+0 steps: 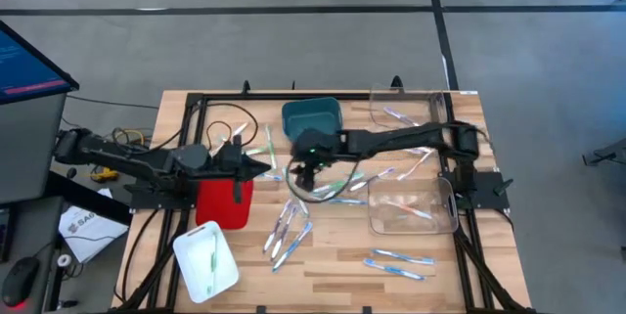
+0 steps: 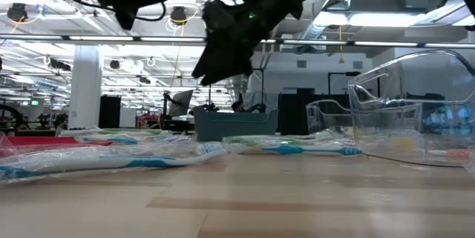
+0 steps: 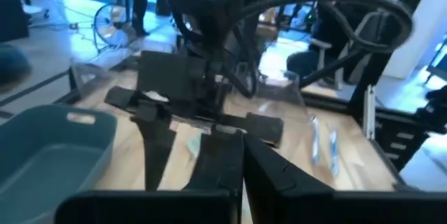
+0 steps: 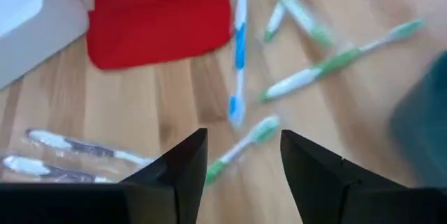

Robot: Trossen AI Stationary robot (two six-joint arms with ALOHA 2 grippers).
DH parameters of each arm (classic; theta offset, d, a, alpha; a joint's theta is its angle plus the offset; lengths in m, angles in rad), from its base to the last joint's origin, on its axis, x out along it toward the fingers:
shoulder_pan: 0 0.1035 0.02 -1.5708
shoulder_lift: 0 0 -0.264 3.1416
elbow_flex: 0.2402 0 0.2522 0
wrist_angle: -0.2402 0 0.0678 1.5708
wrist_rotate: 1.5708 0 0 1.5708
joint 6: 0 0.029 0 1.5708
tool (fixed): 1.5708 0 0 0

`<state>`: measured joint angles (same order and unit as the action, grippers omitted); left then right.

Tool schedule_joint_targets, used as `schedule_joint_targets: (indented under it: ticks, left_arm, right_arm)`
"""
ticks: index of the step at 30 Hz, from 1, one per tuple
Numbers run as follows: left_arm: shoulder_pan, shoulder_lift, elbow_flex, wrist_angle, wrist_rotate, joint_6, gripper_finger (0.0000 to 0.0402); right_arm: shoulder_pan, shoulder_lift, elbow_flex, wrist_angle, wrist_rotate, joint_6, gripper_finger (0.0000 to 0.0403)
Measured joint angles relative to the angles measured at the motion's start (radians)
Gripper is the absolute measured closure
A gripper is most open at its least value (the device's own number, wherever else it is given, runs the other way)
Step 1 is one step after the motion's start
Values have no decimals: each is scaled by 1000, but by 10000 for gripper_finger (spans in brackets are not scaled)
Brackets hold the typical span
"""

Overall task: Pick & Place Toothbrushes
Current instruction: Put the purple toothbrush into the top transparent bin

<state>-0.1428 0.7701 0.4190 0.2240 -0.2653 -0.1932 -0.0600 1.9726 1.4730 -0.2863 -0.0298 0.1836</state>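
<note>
The right claw [image 4: 237, 161], released and empty, hangs over the thin green-and-white plastic toothbrushes [image 4: 244, 147] scattered at the middle of the wooden bench [image 1: 333, 265], so the step looks like an approach for a pick; the next move calls for lowering astride one green brush; the left claw [image 1: 266, 165], clenched on nothing, waits at nine o'clock above the red tray [image 1: 220, 201].

One camera hangs high above, facing straight down on the whole counter [image 1: 323, 255]. Another sits at counter-top height, looking level across the boards into the room behind. Each wrist camera rides close behind its own claw: the right one faces down at the boards, the left one looks across at the other arm. All share the counter's middle.
</note>
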Motion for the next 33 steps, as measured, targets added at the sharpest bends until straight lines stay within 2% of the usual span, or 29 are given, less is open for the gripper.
schedule_joint_targets:
  ticks: [4,7,26,33]
  left_arm:
    - [-27,9,-12,13,31,3,401]
    - [-43,24,-11,18,29,5,401]
    - [-49,61,-10,47,27,2,401]
    - [-49,61,-10,46,27,2,401]
  right_arm:
    - [24,56,77,-110,-8,23,228]
    - [41,84,114,-101,1,12,228]
    - [47,84,122,-155,5,-10,228]
    - [66,144,125,-116,7,0,228]
